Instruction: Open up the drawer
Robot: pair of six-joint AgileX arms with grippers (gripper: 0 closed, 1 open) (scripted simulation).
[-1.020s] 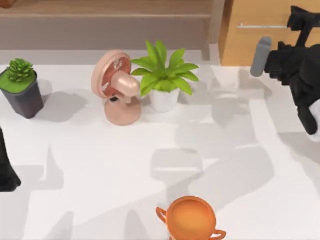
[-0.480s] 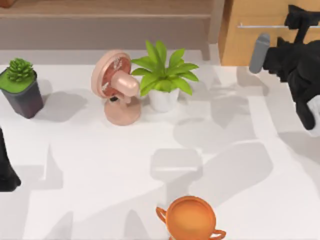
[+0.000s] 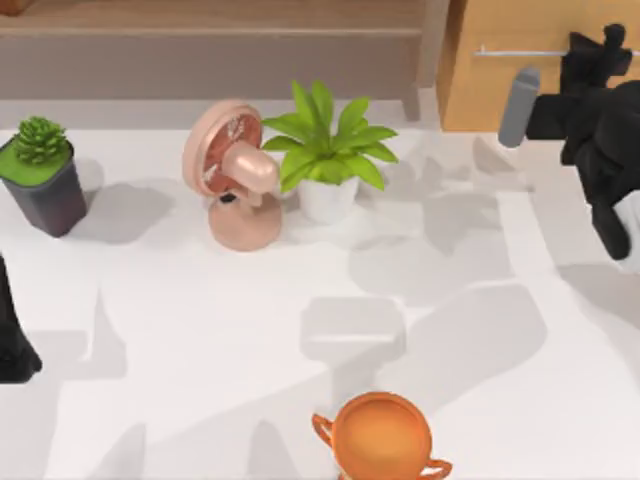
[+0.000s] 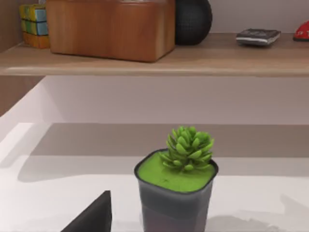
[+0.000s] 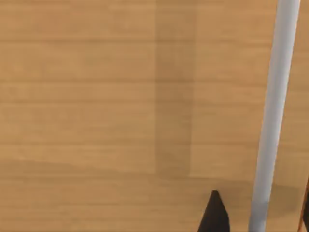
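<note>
While wrist-close, right end effector [image 3: 592, 50] straddles handle [image 5: 273, 116] (drawer [image 3: 500, 90]).

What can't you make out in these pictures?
- Top view: the drawer handle's right end is cut off by the right edge.
- Right wrist view: the picture edges cut off both handle ends.
- Top view: the left arm is cut off by the left edge.
</note>
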